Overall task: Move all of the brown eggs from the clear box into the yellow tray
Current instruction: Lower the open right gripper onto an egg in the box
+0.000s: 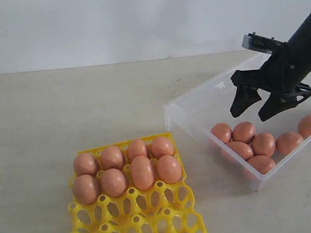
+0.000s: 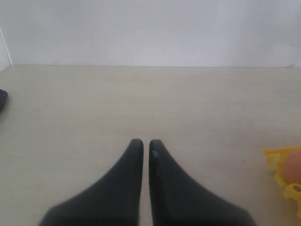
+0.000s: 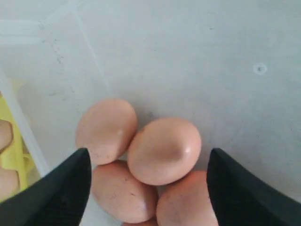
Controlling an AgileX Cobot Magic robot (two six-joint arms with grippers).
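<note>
Looks about halfway: counting eight brown eggs [image 1: 142,172] seated in the far two rows of the yellow tray [image 1: 138,227], with roughly eight more huddled in the clear box [image 1: 171,118] to its right. Hovering over that pile with right jaws spread wide and empty, left jaws pressed together above the counter [image 1: 45,104]. Just the box wall to clear en route.
</note>
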